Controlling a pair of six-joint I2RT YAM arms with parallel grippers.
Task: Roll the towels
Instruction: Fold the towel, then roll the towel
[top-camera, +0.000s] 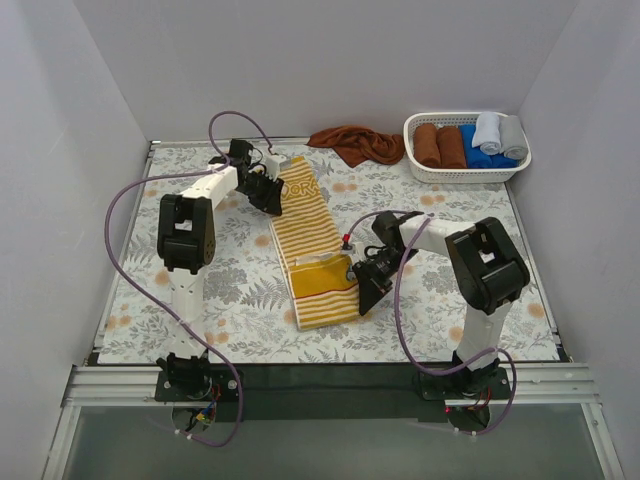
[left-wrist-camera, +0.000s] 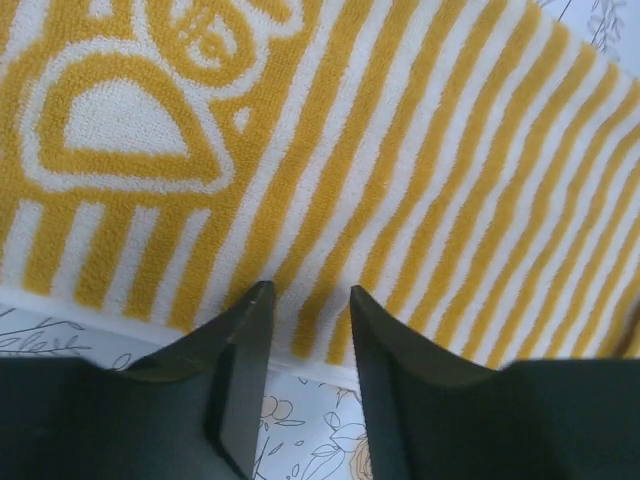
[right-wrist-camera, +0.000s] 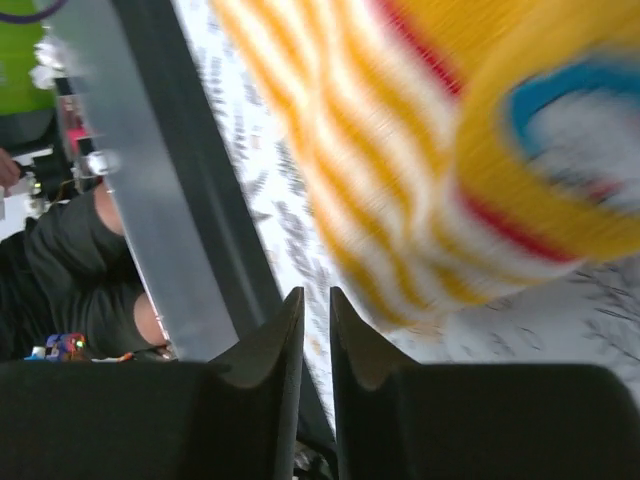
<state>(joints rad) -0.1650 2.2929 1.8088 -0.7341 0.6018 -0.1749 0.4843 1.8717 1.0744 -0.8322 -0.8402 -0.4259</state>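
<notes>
We take this for a robotics lab cell, not a home. Plain white panels (top-camera: 330, 60) wall in a floral-patterned tabletop (top-camera: 250, 290) that ends at a bare aluminium rail (top-camera: 320, 385). The left arm (top-camera: 185, 235) and right arm (top-camera: 487, 268) are bolted there, and purple cables (top-camera: 109, 225) loop free. Past the rail, the right wrist view shows us a person (right-wrist-camera: 70, 270) in dark clothes beside loose coloured wiring (right-wrist-camera: 60, 347).

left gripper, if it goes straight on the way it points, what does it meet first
The yellow striped towel: its edge lies right ahead of the left gripper, though how far off is unclear.
</notes>
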